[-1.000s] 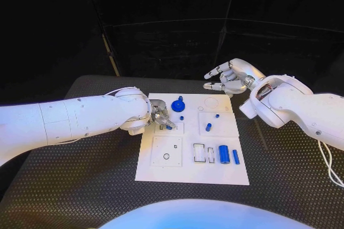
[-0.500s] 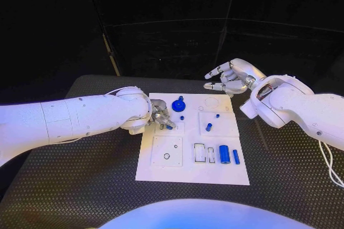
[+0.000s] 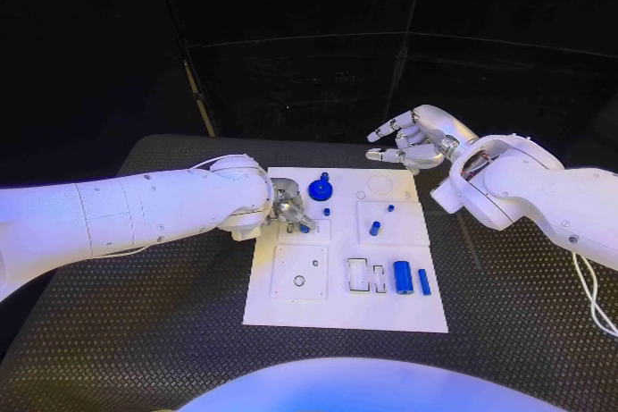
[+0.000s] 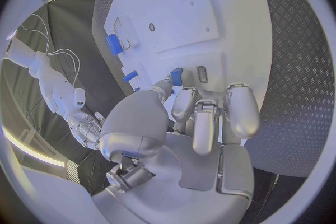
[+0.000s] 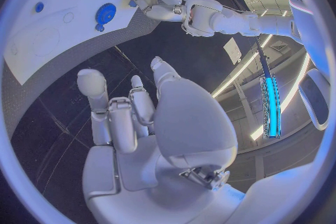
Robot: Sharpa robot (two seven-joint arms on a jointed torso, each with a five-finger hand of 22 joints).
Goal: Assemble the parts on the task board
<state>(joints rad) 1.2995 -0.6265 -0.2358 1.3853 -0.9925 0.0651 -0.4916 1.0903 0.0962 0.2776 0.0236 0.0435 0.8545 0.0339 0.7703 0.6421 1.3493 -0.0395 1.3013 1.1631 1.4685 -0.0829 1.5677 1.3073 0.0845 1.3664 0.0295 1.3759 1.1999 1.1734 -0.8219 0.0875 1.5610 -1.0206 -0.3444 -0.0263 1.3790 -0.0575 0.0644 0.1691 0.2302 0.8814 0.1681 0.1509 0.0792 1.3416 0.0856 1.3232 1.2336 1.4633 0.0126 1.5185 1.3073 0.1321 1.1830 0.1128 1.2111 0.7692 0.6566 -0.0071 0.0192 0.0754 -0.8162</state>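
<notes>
A: What has changed in the last second?

B: Almost nothing. The board (image 3: 346,306) lies as before in the middle of the bench (image 3: 142,340), and both arms are where they were. The left hand (image 3: 286,206) stays low over the board's left edge, towards the far side. Its fingers (image 4: 173,79) are pinched on a small blue peg (image 4: 176,75), the tip right at the board beside a little slot. I judge the insertion is under way, not finished.

A: And the right hand?

B: The right hand (image 3: 414,135) still hovers beyond the board's far right corner, fingers apart, holding nothing.

A: The other parts?

B: A blue gear (image 3: 321,192) stands near the far edge; a cylinder (image 3: 403,276) and a thin bar (image 3: 424,281) lie by the right edge, untouched.

A: What is unclear?

B: From the head view the left hand covers the peg. Whether it has entered a hole, I cannot tell.
</notes>
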